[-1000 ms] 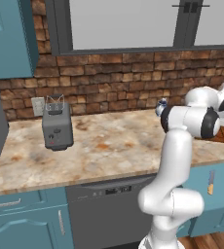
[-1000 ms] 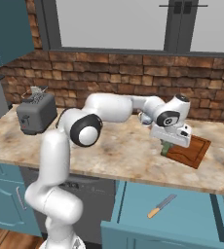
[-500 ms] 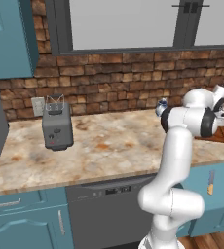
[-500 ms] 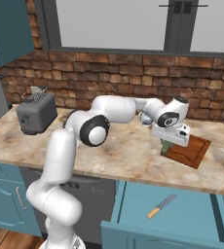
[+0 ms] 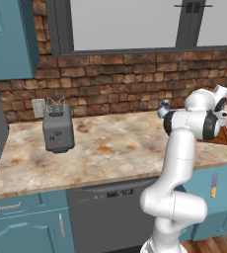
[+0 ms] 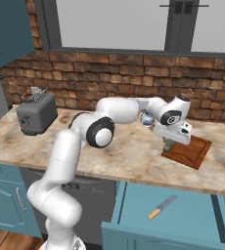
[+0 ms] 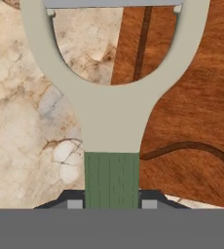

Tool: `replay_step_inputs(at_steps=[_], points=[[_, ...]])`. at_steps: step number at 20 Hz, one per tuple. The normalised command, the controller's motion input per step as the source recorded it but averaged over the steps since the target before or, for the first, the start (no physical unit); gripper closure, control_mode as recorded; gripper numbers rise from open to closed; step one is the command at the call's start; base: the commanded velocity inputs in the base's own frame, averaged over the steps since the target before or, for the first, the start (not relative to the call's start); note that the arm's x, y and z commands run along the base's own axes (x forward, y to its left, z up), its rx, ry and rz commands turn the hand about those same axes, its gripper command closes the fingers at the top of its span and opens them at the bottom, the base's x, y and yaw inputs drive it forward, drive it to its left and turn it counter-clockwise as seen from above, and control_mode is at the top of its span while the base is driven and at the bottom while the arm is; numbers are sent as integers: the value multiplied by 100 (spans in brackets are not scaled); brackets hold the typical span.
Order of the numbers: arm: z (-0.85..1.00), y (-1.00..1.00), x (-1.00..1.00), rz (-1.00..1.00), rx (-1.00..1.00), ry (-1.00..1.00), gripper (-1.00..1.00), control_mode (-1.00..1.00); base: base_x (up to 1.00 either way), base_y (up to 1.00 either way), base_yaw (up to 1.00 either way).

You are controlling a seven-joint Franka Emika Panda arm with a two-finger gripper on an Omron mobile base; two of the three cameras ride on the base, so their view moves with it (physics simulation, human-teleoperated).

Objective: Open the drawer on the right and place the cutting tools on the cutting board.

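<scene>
My gripper [image 6: 170, 144] is clamped on the peeler [image 7: 112, 112], hanging over the near-left edge of the cutting board [image 6: 195, 151]. I should carry it further right over the wood before releasing; the knife [image 6: 162, 206] waits in the open drawer [image 6: 183, 217].

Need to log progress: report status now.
Gripper shut on peeler, hanging at near-left edge of cutting board. Knife in open drawer. Nothing in the way.

no readable text, labels or numbers, dishwasher panel marks perhaps too blurred
</scene>
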Motion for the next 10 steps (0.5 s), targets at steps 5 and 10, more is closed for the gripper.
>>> replay_step_inputs(at_steps=[5,10], points=[[-9,-16,7,-2,0,0,100,-100,0,0,0],[-20,-13,7,-2,0,2,100,-100,0,0,0]])
